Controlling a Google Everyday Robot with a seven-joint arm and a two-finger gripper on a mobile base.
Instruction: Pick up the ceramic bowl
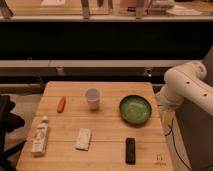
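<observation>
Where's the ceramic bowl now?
In the camera view, the ceramic bowl sits on the right half of the table, right of the white cup, near the arm; the gripper is not in view.

Bowl (135, 109) sits near the table's (107, 125) right edge with bare wood all round, nearest clutter the cup (92, 98) toward the middle and a black bar (130, 150) on the near side, both apart from it; arm (185, 82) crowds that right edge, gripper out of view.

The ceramic bowl (135, 109) sits right of the cup (92, 98) on the table (107, 126) (gripper's jaws unseen).
</observation>
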